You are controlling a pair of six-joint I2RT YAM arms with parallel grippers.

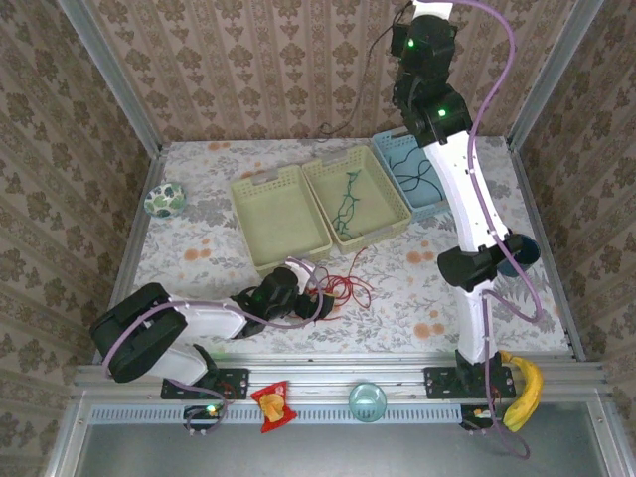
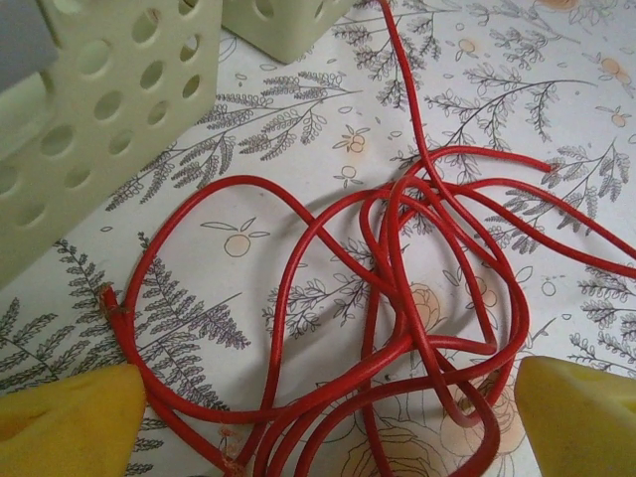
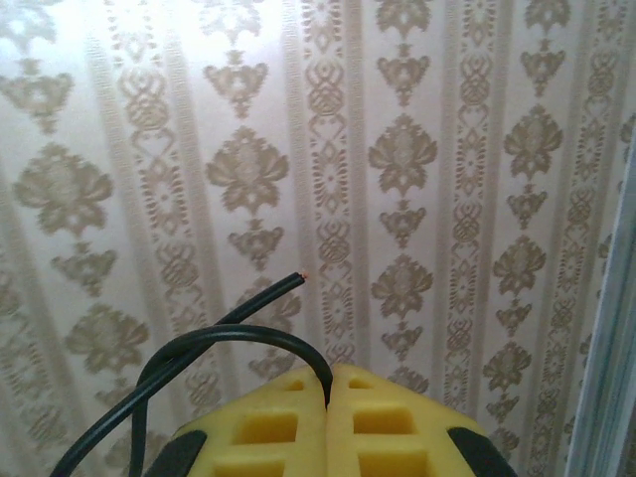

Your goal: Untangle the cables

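At the near left, the left end effector (image 1: 320, 300) sits low over the tabletop (image 1: 199, 258). It is released, with its yellow fingertips (image 2: 65, 417) wide apart on either side of the red cable (image 2: 393, 298). That cable lies in a loose tangle just near of a pale green basket (image 1: 260, 182). The green cable (image 1: 350, 204) lies in the next basket (image 1: 333, 161) to the right. At the far right, raised against the wallpaper, the right end effector (image 3: 328, 388) is clenched on the black cable (image 3: 238, 336).
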